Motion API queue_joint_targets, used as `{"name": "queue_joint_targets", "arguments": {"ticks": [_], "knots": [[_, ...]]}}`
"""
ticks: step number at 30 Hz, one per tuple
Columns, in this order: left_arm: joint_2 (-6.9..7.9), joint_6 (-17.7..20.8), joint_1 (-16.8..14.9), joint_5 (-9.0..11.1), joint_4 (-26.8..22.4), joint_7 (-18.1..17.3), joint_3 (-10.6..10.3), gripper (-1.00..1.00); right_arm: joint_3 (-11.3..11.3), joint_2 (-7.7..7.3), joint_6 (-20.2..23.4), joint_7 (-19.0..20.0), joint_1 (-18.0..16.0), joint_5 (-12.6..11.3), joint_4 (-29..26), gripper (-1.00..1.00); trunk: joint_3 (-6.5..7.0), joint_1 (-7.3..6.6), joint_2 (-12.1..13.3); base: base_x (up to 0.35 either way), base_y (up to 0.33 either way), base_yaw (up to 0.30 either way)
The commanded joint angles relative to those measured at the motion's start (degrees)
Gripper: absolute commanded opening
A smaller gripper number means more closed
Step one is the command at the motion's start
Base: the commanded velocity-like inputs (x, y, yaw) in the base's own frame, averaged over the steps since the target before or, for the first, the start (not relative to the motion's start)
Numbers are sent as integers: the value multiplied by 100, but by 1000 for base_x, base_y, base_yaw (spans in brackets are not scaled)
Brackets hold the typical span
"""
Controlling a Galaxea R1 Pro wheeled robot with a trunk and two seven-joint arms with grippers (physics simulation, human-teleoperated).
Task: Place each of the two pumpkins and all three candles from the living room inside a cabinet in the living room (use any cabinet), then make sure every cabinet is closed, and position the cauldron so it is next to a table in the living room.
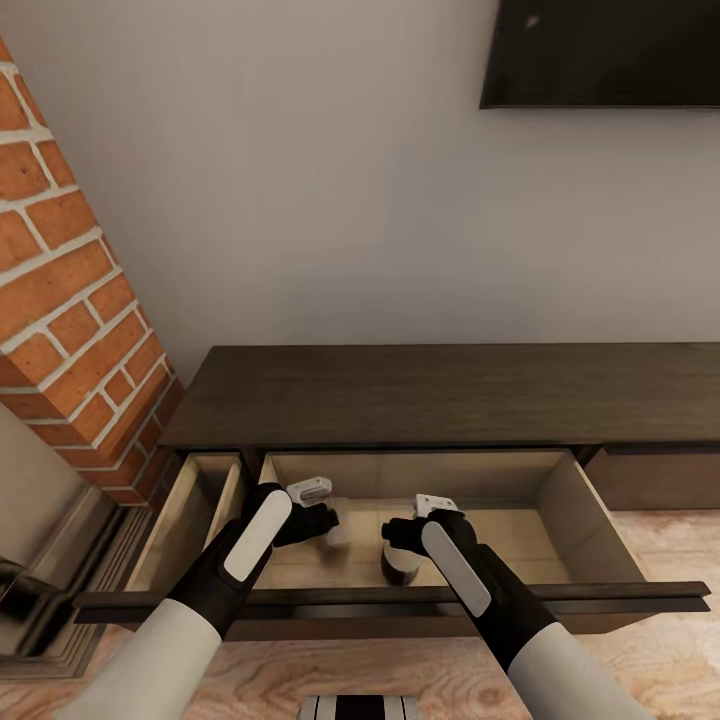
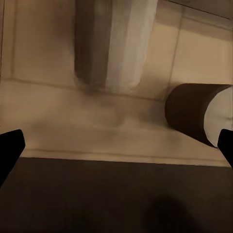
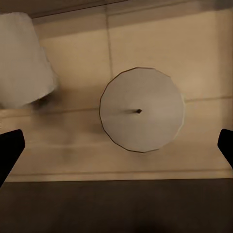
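1. Below the wide-open, empty right gripper [image 3: 116, 145], a stubby beige candle [image 3: 141, 109] stands upright, wick up.
2. Beneath the equally open, empty left gripper [image 2: 116, 145], another candle [image 2: 114, 41] lies on its side.
3. Both sit on the pale floor of the dark brown wooden cabinet's [image 1: 440, 395] open drawer, beside a brick column [image 1: 70, 290].

Head camera high, looking down at the cabinet [image 1: 440, 395], both wrist cameras close above its open drawer [image 1: 590, 510], sharing candles [image 3: 141, 109].

A candle [image 3: 141, 109], seen end-on w/ a tiny dark wick at centre, is stood on the pale cabinet floor [image 3: 194, 53], a second candle [image 3: 22, 60] nearby, both framed btwn the right gripper's [image 3: 116, 148] widely parted dark fingertips [image 3: 9, 148].
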Motion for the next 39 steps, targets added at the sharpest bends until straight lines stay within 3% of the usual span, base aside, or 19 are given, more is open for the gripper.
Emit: {"name": "queue_joint_targets", "arguments": {"ticks": [1, 34, 39], "knots": [[4, 2, -4, 59, -5, 60, -7, 100, 10, -2, 2, -59, -4, -57, -6, 100, 17, -4, -1, 0, 0, 0], [5, 11, -4, 75, -30, 61, 11, 100, 10, -10, 2, -59, -4, -57, -15, 100, 748, -89, 43, -33, 0, 0], [4, 11, -4, 75, -62, 58, 11, 100, 10, -10, 2, -59, -4, -57, -15, 100, 838, -199, 244, -186, 0, 0]]}}
